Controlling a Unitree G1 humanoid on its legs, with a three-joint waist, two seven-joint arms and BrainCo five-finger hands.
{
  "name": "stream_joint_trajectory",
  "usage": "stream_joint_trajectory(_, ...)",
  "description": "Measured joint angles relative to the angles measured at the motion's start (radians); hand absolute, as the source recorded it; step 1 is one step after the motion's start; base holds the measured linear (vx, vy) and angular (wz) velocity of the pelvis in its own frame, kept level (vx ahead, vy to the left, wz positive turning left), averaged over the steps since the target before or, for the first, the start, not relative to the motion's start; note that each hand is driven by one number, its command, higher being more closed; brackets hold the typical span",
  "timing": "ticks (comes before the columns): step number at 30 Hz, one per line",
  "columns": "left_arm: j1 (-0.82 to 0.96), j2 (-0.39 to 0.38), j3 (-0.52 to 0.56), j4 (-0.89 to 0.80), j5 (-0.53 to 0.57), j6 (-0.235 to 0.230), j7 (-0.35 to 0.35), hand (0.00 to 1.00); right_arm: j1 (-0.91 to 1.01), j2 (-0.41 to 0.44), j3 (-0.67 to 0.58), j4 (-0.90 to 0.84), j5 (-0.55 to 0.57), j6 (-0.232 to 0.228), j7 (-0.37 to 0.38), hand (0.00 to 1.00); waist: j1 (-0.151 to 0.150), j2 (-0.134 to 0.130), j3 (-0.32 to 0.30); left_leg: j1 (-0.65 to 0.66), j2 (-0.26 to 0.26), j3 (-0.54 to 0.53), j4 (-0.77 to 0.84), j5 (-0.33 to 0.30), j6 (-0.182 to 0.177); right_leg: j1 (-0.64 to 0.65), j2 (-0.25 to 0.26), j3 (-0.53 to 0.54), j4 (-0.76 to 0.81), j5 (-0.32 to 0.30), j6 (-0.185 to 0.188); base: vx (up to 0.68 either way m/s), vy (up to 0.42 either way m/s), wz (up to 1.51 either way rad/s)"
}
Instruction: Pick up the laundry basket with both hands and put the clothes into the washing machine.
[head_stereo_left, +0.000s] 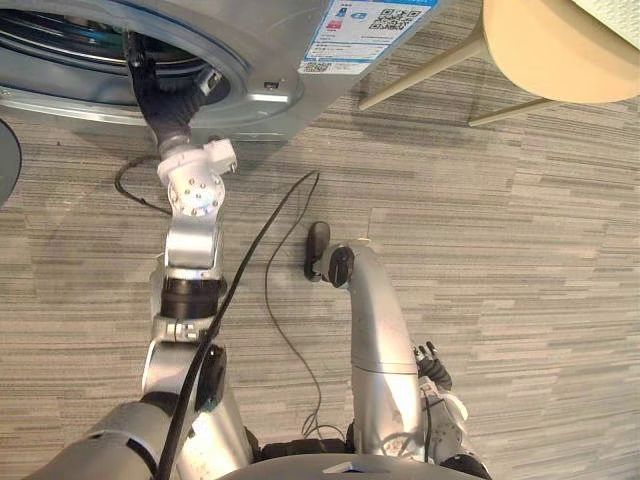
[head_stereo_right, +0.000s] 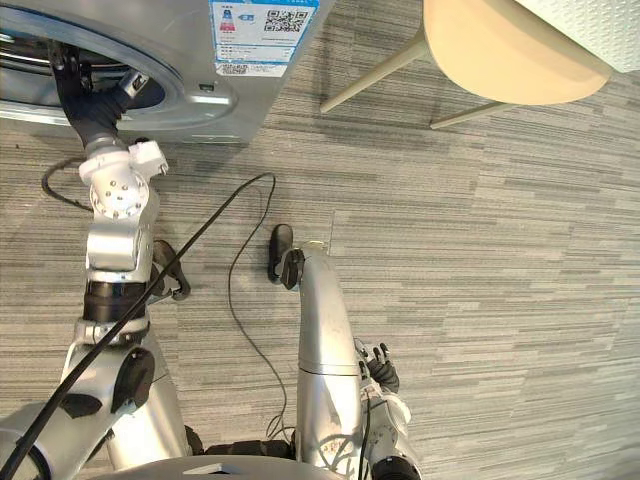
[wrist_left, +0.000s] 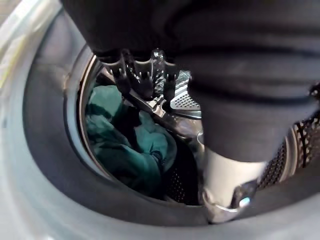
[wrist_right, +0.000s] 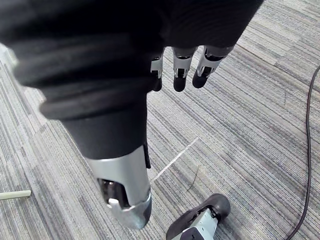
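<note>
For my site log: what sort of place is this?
Probably a laundry corner in an office-like room: a washing machine with teal clothes inside, grey carpet tiles, a pale chair.

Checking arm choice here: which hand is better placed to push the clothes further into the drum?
Left. The left hand reaches into the washing machine drum near the teal clothes; the right hand hangs open over the carpet.

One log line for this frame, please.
left hand: open, inside washing machine drum | teal clothes: lying in drum | right hand: open, empty, above carpet
</note>
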Motion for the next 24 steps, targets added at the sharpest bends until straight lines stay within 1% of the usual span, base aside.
stream_joint_trajectory(2,0.063,-0.017,-0.017,-0.046,-0.026,-0.029,0.015,0.00,0.000,0.000,-0.001,-0.001,-0.001,-0.003,-0.008,0.00,0.004,0.000,0.000,0.001,-0.001,-0.001,0.000,0.000,0.000,0.001,0.000,-0.001,0.000,0.000,0.000,0.00,0.000,0.00)
stream_joint_trajectory(4,0.105,-0.020,-0.033,-0.072,-0.038,-0.045,0.017,0.00,0.000,0.000,-0.001,-0.001,-0.001,-0.009,-0.011,0.00,0.005,0.000,0.000,0.003,-0.002,-0.003,0.000,0.000,0.000,0.004,0.000,-0.001,0.001,0.000,0.000,0.00,0.000,0.00)
stream_joint_trajectory(5,0.146,-0.023,-0.055,-0.083,-0.047,-0.067,0.017,0.00,0.000,0.000,-0.001,-0.002,-0.002,-0.015,-0.019,0.00,0.008,0.000,0.000,0.013,-0.002,-0.004,0.000,0.000,0.000,0.012,0.000,-0.001,0.001,-0.001,0.000,0.00,0.000,0.00)
stream_joint_trajectory(6,0.163,-0.023,-0.065,-0.083,-0.047,-0.071,0.016,0.00,0.000,0.001,-0.001,-0.002,-0.003,-0.018,-0.022,0.00,0.010,0.000,0.000,0.019,-0.002,-0.003,-0.001,0.000,0.000,0.018,0.000,-0.001,0.001,-0.002,0.000,-0.01,-0.023,0.05)
stream_joint_trajectory(8,0.232,-0.026,-0.101,-0.085,-0.047,-0.090,0.009,0.00,0.000,0.003,0.000,-0.002,-0.011,-0.023,-0.039,0.00,0.014,0.000,-0.001,0.055,-0.005,-0.002,-0.012,0.000,0.000,0.053,-0.001,-0.001,-0.005,-0.006,0.000,-0.03,-0.056,0.10)
stream_joint_trajectory(10,0.302,-0.026,-0.124,-0.093,-0.055,-0.101,-0.014,0.00,0.000,0.003,0.000,-0.002,-0.016,-0.025,-0.041,0.00,0.022,0.000,-0.003,0.099,-0.010,0.008,-0.040,0.005,-0.005,0.092,-0.002,0.000,-0.028,-0.009,0.003,-0.04,-0.076,0.13)
stream_joint_trajectory(12,0.405,-0.027,-0.129,-0.096,-0.065,-0.118,-0.050,0.00,0.000,0.003,0.000,0.000,-0.020,-0.025,-0.043,0.00,0.033,0.002,-0.004,0.181,-0.025,0.016,-0.101,0.016,-0.015,0.169,-0.002,-0.002,-0.079,-0.007,0.001,-0.03,-0.087,0.15)
stream_joint_trajectory(13,0.432,-0.027,-0.130,-0.093,-0.066,-0.122,-0.058,0.00,0.000,0.002,-0.001,0.001,-0.020,-0.025,-0.046,0.00,0.036,0.004,-0.006,0.205,-0.027,0.018,-0.118,0.022,-0.014,0.192,-0.003,-0.004,-0.093,-0.005,0.002,0.00,-0.096,0.18)
stream_joint_trajectory(14,0.468,-0.027,-0.133,-0.081,-0.066,-0.129,-0.075,0.00,0.000,0.000,-0.001,0.005,-0.020,-0.025,-0.054,0.00,0.040,0.005,-0.006,0.245,-0.034,0.023,-0.147,0.029,-0.019,0.230,-0.005,-0.007,-0.116,-0.003,0.004,0.03,-0.105,0.25)
stream_joint_trajectory(15,0.514,-0.027,-0.138,-0.048,-0.067,-0.131,-0.096,0.00,0.000,0.000,-0.007,0.007,-0.027,-0.024,-0.064,0.00,0.046,0.009,-0.009,0.301,-0.040,0.030,-0.188,0.046,-0.016,0.286,-0.008,-0.013,-0.148,0.002,0.006,0.04,-0.107,0.29)
stream_joint_trajectory(16,0.542,-0.028,-0.144,-0.014,-0.079,-0.133,-0.115,0.00,0.001,-0.002,-0.010,0.009,-0.043,-0.024,-0.073,0.00,0.050,0.014,-0.020,0.338,-0.045,0.033,-0.217,0.055,-0.020,0.323,-0.011,-0.019,-0.171,0.008,0.000,0.05,-0.106,0.34)
stream_joint_trajectory(18,0.591,-0.030,-0.154,0.062,-0.095,-0.134,-0.150,0.00,0.001,-0.003,-0.010,0.012,-0.059,-0.023,-0.080,0.00,0.051,0.021,-0.045,0.421,-0.065,0.037,-0.284,0.075,-0.025,0.406,-0.022,-0.028,-0.219,0.008,0.001,0.07,-0.093,0.34)
stream_joint_trajectory(19,0.615,-0.036,-0.155,0.116,-0.102,-0.135,-0.176,0.00,0.002,-0.003,-0.009,0.021,-0.059,-0.021,-0.080,0.00,0.054,0.032,-0.055,0.484,-0.074,0.042,-0.329,0.087,-0.032,0.473,-0.024,-0.038,-0.258,0.012,0.004,0.12,-0.094,0.35)
stream_joint_trajectory(20,0.640,-0.035,-0.162,0.165,-0.125,-0.136,-0.203,0.00,0.001,-0.001,-0.008,0.041,-0.066,-0.021,-0.080,0.00,0.060,0.038,-0.064,0.552,-0.084,0.049,-0.376,0.100,-0.033,0.538,-0.027,-0.044,-0.295,0.017,0.006,0.13,-0.089,0.31)
stream_joint_trajectory(21,0.653,-0.035,-0.164,0.188,-0.132,-0.136,-0.215,0.00,0.002,-0.001,-0.008,0.049,-0.075,-0.019,-0.080,0.00,0.063,0.039,-0.070,0.588,-0.090,0.055,-0.401,0.104,-0.034,0.570,-0.029,-0.044,-0.313,0.019,0.008,0.12,-0.048,0.23)
stream_joint_trajectory(22,0.685,-0.036,-0.164,0.230,-0.156,-0.137,-0.249,0.00,0.003,-0.002,-0.008,0.069,-0.100,-0.016,-0.081,0.00,0.064,0.043,-0.089,0.654,-0.099,0.069,-0.453,0.116,-0.034,0.630,-0.035,-0.047,-0.353,0.024,0.011,0.12,-0.019,0.18)
stream_joint_trajectory(24,0.742,-0.038,-0.164,0.301,-0.186,-0.144,-0.289,0.00,0.020,-0.003,-0.010,0.095,-0.129,-0.011,-0.081,0.00,0.066,0.060,-0.133,0.756,-0.110,0.091,-0.545,0.140,-0.032,0.727,-0.036,-0.052,-0.440,0.043,0.020,0.14,0.020,0.12)
